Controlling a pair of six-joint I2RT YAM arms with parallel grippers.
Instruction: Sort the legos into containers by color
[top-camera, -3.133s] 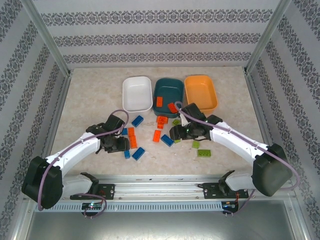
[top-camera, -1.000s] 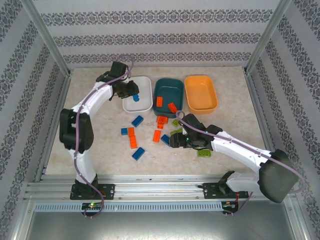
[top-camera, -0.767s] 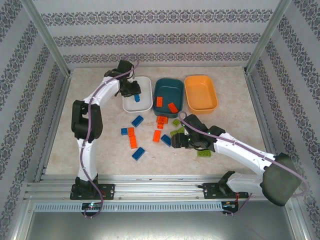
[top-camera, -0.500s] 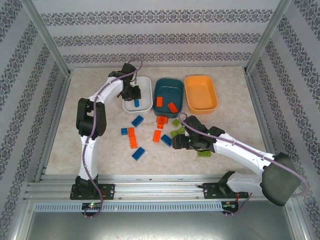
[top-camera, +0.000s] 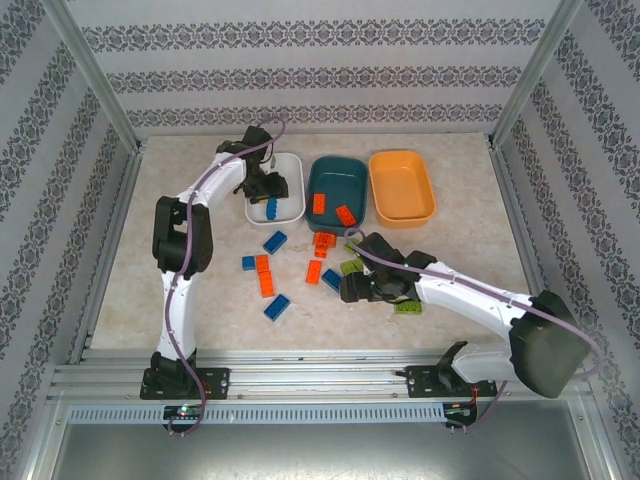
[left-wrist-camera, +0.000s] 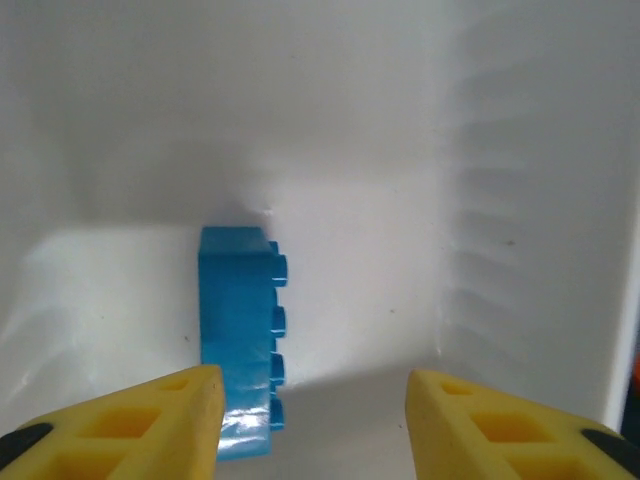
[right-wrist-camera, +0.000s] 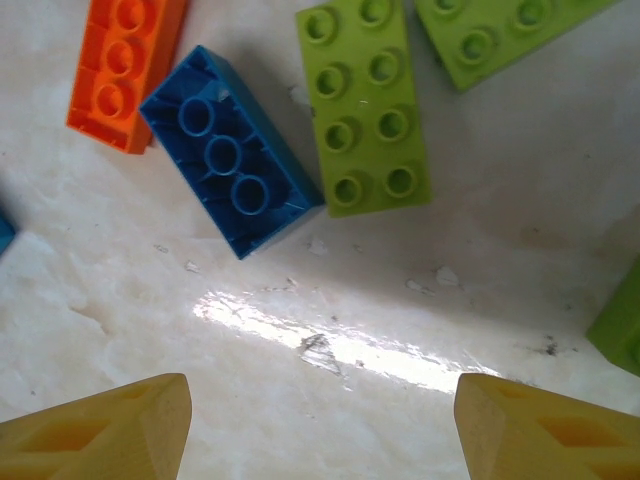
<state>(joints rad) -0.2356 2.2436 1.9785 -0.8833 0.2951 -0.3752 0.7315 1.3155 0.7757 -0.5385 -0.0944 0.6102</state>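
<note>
My left gripper (top-camera: 267, 194) hangs open over the white tray (top-camera: 290, 170). A blue lego (left-wrist-camera: 238, 340) lies on its side on the tray floor (left-wrist-camera: 400, 300), just ahead of the left finger (left-wrist-camera: 130, 420); in the top view this blue lego (top-camera: 271, 208) sits near the tray's front. My right gripper (top-camera: 350, 290) is open, low over the table, holding nothing. Ahead of it lie an upturned blue lego (right-wrist-camera: 235, 150), a green lego (right-wrist-camera: 365, 105) and an orange lego (right-wrist-camera: 125, 70). The teal tray (top-camera: 337, 175) holds two orange legos (top-camera: 321, 203). The orange tray (top-camera: 401, 186) has no brick in it.
Loose legos lie mid-table: blue ones (top-camera: 274, 241) (top-camera: 278, 306), orange ones (top-camera: 265, 275) (top-camera: 323, 240), green ones (top-camera: 352, 244) (top-camera: 407, 307). The three trays stand in a row at the back. Metal frame posts and patterned walls enclose the table.
My left gripper carried a blue lego over the white tray, then opened; the lego now lies in the tray. The right gripper shifted slightly among the middle bricks.
</note>
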